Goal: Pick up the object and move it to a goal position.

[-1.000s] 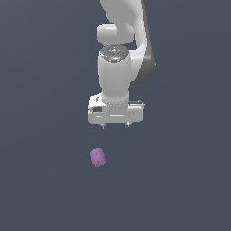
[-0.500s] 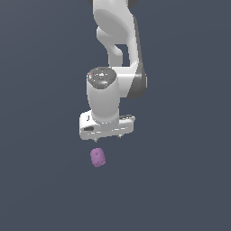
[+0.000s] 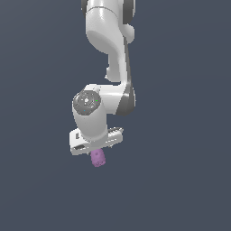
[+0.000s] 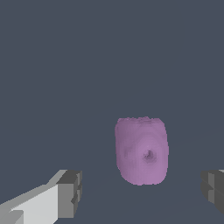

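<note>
I see the object (image 4: 141, 151) between my fingers (image 4: 69, 194) as a pinkish-purple lump, faintly mottled, with a small darker dimple on its face. The fingers have grey tips on white bodies. From the exterior view, the arm (image 3: 107, 40) is glossy white with dark grey joint bands and a grey disc cap. The worktop (image 3: 189, 135) is a flat slate blue-grey throughout.

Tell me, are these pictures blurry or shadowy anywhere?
Exterior view: evenly lit, no cast shadows, only soft shading on the white arm. Wrist view: the purple object looks soft-edged and blocky up close; the tool fingertips show jagged edges; no glare.
</note>
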Controlling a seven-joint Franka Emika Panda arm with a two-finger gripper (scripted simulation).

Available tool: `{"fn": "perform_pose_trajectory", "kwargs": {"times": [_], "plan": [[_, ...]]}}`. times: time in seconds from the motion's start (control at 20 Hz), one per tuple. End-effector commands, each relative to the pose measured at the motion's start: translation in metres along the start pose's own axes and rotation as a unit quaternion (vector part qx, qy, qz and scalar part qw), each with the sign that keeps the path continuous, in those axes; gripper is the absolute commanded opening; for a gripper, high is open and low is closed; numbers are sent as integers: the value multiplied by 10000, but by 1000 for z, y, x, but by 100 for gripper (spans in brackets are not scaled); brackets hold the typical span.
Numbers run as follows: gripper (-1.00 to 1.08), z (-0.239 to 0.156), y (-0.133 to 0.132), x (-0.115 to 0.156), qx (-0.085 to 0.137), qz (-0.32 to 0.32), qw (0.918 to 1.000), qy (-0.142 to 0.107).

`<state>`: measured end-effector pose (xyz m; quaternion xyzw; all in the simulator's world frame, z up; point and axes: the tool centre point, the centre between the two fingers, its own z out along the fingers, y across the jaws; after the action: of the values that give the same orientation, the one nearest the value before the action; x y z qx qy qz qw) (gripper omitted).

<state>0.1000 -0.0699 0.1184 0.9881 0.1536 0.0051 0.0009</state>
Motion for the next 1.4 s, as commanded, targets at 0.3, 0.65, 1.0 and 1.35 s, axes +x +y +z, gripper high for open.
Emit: {"fn": "perform_pose_trajectory", "kwargs": {"times": [0.3, 0.65, 1.0, 1.35], "plan": [[100, 17, 16, 4, 17, -245, 9997, -46], [100, 24, 16, 3, 18, -239, 9997, -50], [100, 60, 16, 2, 18, -252, 9997, -48], [100, 68, 17, 3, 18, -254, 9997, -48]]}}
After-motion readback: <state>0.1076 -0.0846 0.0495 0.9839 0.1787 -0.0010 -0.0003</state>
